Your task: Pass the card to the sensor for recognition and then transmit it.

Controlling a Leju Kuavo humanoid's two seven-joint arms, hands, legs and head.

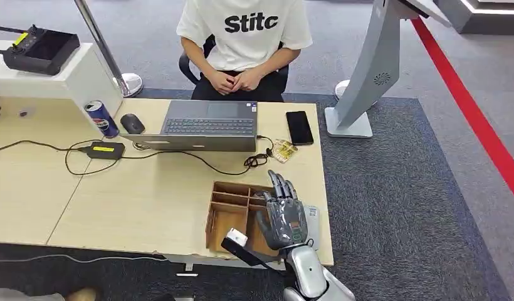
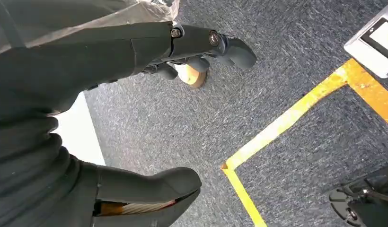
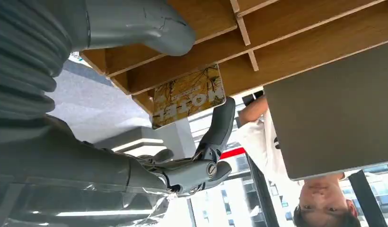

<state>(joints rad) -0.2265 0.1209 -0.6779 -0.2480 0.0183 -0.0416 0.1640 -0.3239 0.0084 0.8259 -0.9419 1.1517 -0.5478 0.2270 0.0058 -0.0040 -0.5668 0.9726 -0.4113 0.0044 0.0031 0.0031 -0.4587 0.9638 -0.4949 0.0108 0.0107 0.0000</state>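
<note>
Fingers (image 3: 219, 126) of the right hand (image 1: 283, 213) touch a yellow hotel card (image 3: 187, 96) standing in the wooden organiser (image 1: 226, 213), grip unclear, while the left hand (image 2: 201, 47) hangs empty, fingers curled, above grey carpet (image 2: 296, 56)

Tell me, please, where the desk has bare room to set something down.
The widest bare patch lies left of the wooden organizer, in front of the black cable below the laptop. The strip between phone and organizer is narrower. It is crowded around the can, mouse and power adapter, and at the organizer, where the right robot hand hovers.
</note>
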